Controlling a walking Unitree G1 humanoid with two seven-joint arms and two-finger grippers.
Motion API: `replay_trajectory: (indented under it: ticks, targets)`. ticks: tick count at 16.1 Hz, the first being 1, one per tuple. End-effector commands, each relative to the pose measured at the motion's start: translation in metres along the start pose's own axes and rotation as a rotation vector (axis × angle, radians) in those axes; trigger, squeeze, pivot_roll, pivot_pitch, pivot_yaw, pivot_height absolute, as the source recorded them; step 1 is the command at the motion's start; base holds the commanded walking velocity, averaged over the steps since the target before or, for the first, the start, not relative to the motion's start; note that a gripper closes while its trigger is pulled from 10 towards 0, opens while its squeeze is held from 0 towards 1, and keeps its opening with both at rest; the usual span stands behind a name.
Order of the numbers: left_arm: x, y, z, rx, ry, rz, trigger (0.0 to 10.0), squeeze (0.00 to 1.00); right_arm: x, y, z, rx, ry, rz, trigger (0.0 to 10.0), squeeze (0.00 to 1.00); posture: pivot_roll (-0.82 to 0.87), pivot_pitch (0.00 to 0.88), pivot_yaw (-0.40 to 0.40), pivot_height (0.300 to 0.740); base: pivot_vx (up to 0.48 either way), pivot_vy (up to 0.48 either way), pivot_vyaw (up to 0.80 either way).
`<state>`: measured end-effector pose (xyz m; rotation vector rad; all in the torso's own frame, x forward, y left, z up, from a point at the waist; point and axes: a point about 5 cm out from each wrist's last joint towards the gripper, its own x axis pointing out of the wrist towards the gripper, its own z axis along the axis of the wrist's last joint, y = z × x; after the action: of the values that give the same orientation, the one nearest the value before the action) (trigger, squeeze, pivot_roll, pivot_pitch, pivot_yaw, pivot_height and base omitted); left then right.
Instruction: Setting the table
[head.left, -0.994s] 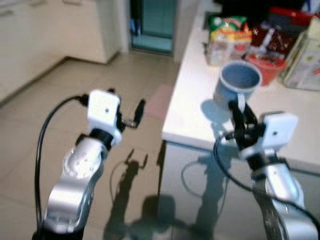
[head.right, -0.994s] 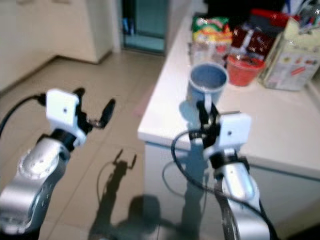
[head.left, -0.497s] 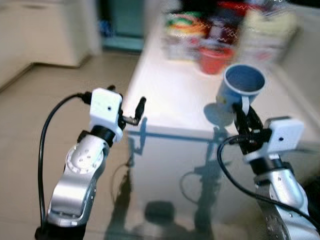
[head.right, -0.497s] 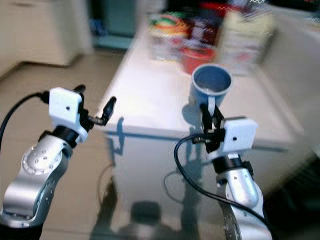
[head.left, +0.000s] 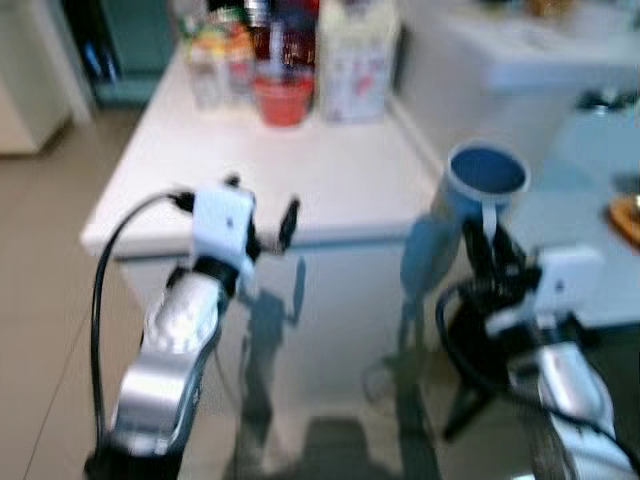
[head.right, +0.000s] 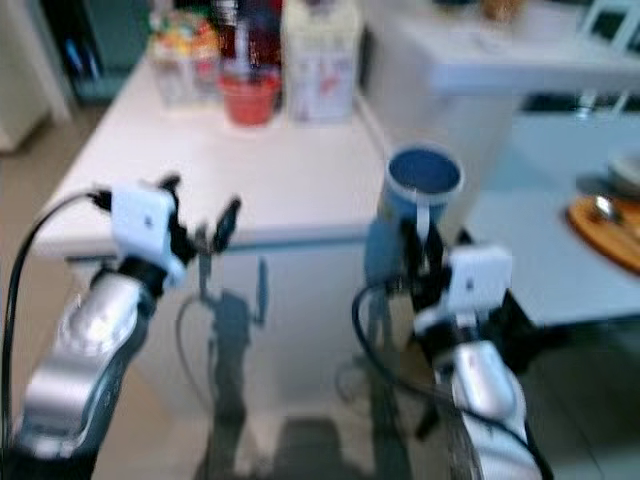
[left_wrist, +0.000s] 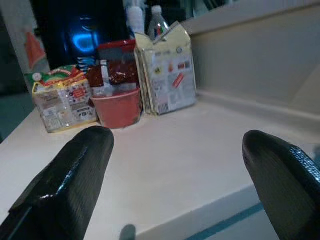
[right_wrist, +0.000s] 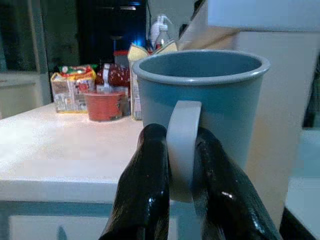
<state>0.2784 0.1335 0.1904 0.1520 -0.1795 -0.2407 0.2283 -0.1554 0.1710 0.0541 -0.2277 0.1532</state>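
1. right wrist view: right gripper (right_wrist: 181, 165) has its two black fingers (right_wrist: 147, 185) pinched tight on the handle of the blue mug (right_wrist: 200, 100); mug upright, held in the air, mouth up, looks empty.
2. handling guess: stiff, glazed, prob ceramic, so breakable & a bit slick. handle-only hold means it could swing or tip w/ a fast move. body not gripped.
3. left gripper (head.left: 262, 222) has fingers spread wide, nothing in them, hovering at the near edge of the white counter (head.left: 330, 180).
4. edges: counter corner just beside the mug; red tub (head.left: 283, 100) & carton (head.left: 355, 60) sit far back, well apart.
5. room: lighter table (head.right: 560, 270) on robot's right has a bare near part; wooden board (head.right: 610, 230) further over. approx clear path, frames blurry.
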Motion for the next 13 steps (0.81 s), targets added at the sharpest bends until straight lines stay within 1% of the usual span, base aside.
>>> replay_trajectory:
  ticks: [1, 2, 4, 7, 8, 10, 13]
  targets:
    - [0.000, 0.006, -0.011, -0.006, 0.038, 0.055, 10.0, 0.19, 0.005, 0.002, 0.000, -0.006, 0.017, 0.018, 10.0, 0.00, -0.04, 0.000, -0.016, 0.740, 0.000, -0.409, 0.00]
    - [0.000, 0.005, -0.016, 0.001, 0.052, 0.065, 10.0, 0.19, 0.008, 0.002, 0.000, -0.036, 0.013, 0.020, 10.0, 0.00, -0.04, 0.000, -0.016, 0.740, 0.000, -0.401, 0.00]
    - [0.000, 0.000, -0.012, 0.011, 0.037, 0.054, 10.0, 0.20, 0.014, 0.004, 0.006, -0.119, -0.015, 0.037, 10.0, 0.00, -0.03, 0.000, -0.022, 0.740, 0.000, -0.407, 0.00]
    - [0.001, 0.005, -0.012, 0.008, 0.028, 0.087, 10.0, 0.19, 0.015, 0.009, 0.004, -0.136, -0.010, 0.058, 10.0, 0.00, -0.03, 0.000, -0.028, 0.740, 0.000, -0.406, 0.00]
    - [0.004, 0.007, -0.014, 0.011, 0.024, 0.122, 10.0, 0.19, 0.014, 0.007, 0.001, -0.138, 0.012, 0.046, 10.0, 0.00, -0.03, 0.000, -0.042, 0.740, 0.000, -0.409, 0.00]
    - [0.007, 0.004, -0.011, 0.015, 0.017, 0.141, 10.0, 0.19, 0.017, -0.004, -0.008, -0.091, 0.048, -0.028, 10.0, 0.00, -0.01, 0.000, -0.043, 0.740, 0.000, -0.409, 0.80]
    - [0.008, 0.001, -0.008, 0.028, 0.002, 0.121, 10.0, 0.19, 0.021, -0.008, -0.012, -0.069, 0.056, -0.072, 10.0, 0.00, -0.02, 0.000, -0.034, 0.740, 0.000, -0.410, 0.80]
